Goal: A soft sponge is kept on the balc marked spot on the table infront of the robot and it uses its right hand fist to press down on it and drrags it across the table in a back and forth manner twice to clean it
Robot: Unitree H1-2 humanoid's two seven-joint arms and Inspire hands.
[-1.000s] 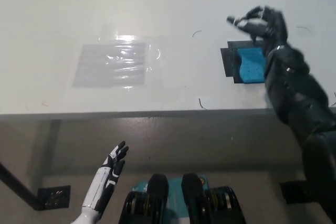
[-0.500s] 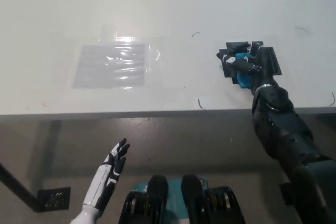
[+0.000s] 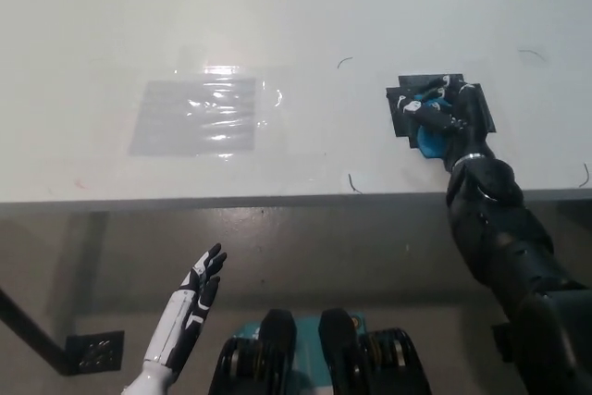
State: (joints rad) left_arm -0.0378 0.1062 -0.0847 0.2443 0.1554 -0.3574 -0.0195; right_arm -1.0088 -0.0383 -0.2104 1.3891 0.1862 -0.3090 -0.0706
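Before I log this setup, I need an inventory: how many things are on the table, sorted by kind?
Blue sponge: 1, under the right hand
Black marked spot: 1
Clear plastic sheet: 1
Total: 3
The left hand is in front of the table edge, off the surface.

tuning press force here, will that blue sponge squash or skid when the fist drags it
The blue sponge looks soft, so it probably squashes under the right hand. The white table looks smooth and glossy, so it likely slides easily. Being flat, it shouldn't roll.
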